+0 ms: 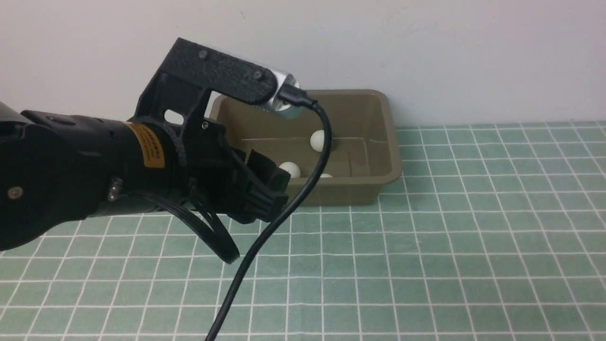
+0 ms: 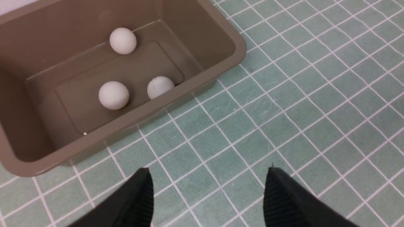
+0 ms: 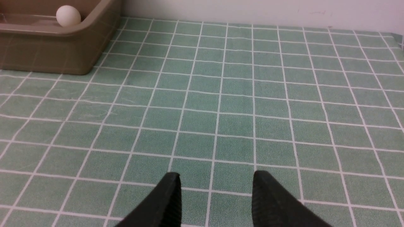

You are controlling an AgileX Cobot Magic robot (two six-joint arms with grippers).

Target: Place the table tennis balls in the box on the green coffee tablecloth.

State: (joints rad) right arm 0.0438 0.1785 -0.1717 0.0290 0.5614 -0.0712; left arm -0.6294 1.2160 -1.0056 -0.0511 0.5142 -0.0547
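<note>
Three white table tennis balls (image 2: 123, 41) (image 2: 113, 95) (image 2: 160, 86) lie on the floor of the olive-brown box (image 2: 240, 50). The box stands at the back of the green coffee tablecloth (image 1: 450, 237), by the wall. In the front view the balls (image 1: 317, 140) (image 1: 290, 169) show inside the box (image 1: 388, 123), partly behind a cable. My left gripper (image 2: 208, 171) hovers over the cloth just in front of the box, open and empty; the front view shows it (image 1: 270, 189) at the box's near left corner. My right gripper (image 3: 214, 176) is held well above bare cloth, its fingers apart, nothing between them.
A black cable (image 1: 284, 213) hangs from the left wrist camera across the front of the box. A pale wall (image 1: 426, 47) rises right behind the box. The right wrist view catches the box corner (image 3: 63, 50) with one ball (image 3: 68, 15) far off.
</note>
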